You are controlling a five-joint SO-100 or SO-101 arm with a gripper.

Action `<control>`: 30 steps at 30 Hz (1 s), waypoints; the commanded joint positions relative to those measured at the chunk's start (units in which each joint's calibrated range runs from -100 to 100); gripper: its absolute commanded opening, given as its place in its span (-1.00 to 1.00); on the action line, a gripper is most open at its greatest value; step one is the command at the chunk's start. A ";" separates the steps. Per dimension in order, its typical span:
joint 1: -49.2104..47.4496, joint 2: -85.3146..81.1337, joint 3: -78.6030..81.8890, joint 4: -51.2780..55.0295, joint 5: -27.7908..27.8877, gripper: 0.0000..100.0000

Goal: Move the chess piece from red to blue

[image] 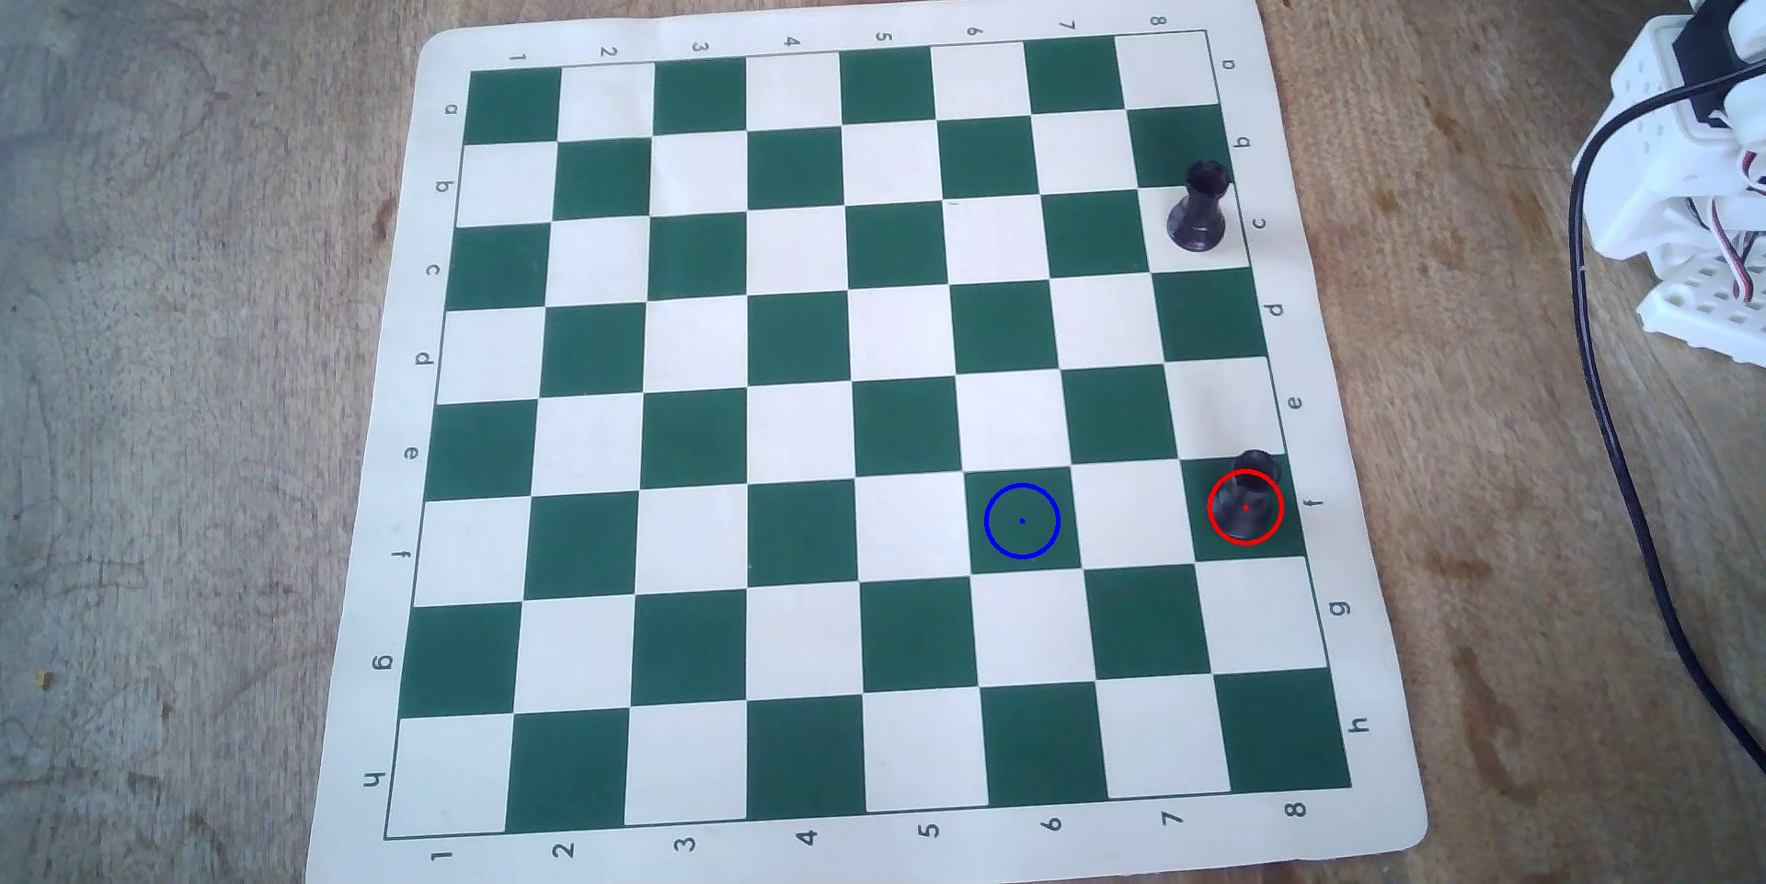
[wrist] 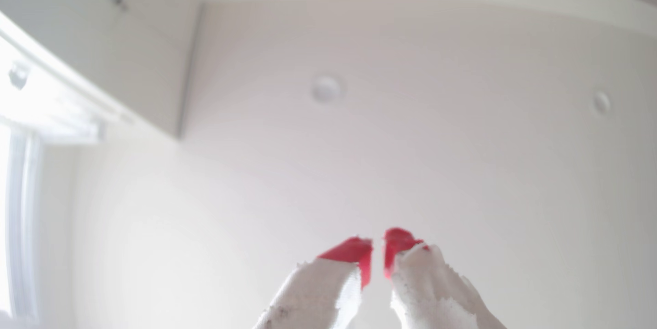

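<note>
The board [image: 860, 425] lies on a wooden worktop [image: 191, 273], its margins printed with numbers 1 to 8 along the top and bottom edges and letters a to h down both sides. The piece [image: 1247, 490] stands upright in row f, column 8, on a green square at the right edge of the board in the overhead view. Its base sits inside the red ring [image: 1245, 508], and its long axis appears to lean toward the top of that view. The blue ring [image: 1022, 520] marks the green square in row f, column 6, two squares to the left, with nothing in it. Another black piece [image: 1198, 208] stands upright in row c, column 8. The arm [image: 1691, 177] sits off the board at the right edge. In the wrist view the pincer [wrist: 378, 247] points up at a pale ceiling, its red tips nearly touching with only a narrow slit between them, holding nothing.
</note>
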 commanded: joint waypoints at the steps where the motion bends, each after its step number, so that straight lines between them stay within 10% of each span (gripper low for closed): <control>1: -0.35 0.22 0.81 -0.15 0.05 -0.95; 30: -0.35 0.22 0.81 -0.15 0.05 -0.95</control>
